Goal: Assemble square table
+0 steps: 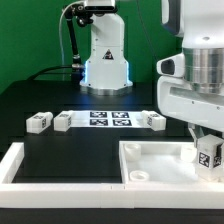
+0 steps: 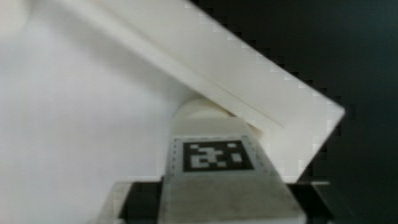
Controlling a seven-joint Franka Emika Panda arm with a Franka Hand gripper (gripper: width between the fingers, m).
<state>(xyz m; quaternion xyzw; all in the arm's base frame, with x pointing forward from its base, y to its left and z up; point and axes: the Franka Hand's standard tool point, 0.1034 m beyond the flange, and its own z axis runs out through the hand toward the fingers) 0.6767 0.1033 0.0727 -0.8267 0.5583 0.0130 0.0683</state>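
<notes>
Black tabletop (image 1: pixel 70 145) nearest us carries the square table panel (image 1: pixel 150 165). Over its corner on the exterior view's right, the gripper (image 1: pixel 206 142) has its jaws clamped on a leg block (image 1: pixel 208 154). We'd keep it upright and lower it squarely. Only the wrist view shows the block meeting the rim (image 2: pixel 249 90); only the exterior view shows three loose legs (image 1: pixel 63 120) beyond.

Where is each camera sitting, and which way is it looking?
Exterior view: off the arm, facing the robot base across the black table; sees the square panel, three loose legs, arm and claw.
Wrist view: on the wrist, looking down past the claw's fingers at the panel's corner.
Both share: the tagged leg block in the claw, and the panel.
</notes>
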